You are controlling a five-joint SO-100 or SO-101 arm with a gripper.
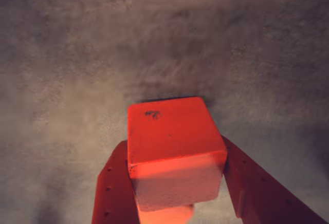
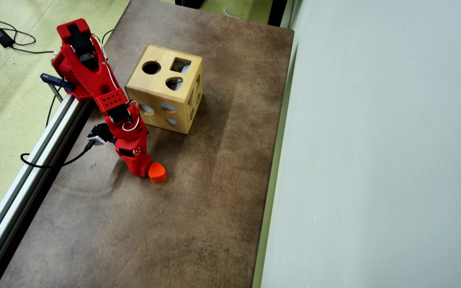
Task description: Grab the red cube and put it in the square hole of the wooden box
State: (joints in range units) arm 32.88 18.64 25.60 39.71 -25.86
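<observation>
Red cube held in gripper over brown table; wooden box apart.

Going left to right in the overhead view, we list: the red arm (image 2: 94,76) reaching down from the table's left edge; the gripper (image 2: 144,170) low over the brown table (image 2: 198,208); an orange-red rounded block (image 2: 157,172) just beside its tip; the wooden box (image 2: 165,88) behind, apart, its square hole (image 2: 180,65) on the top face right of a round hole (image 2: 151,67). In the wrist view we record the red cube (image 1: 175,142) clamped between the gripper (image 1: 177,183) fingers, one finger (image 1: 110,188) on each side.
</observation>
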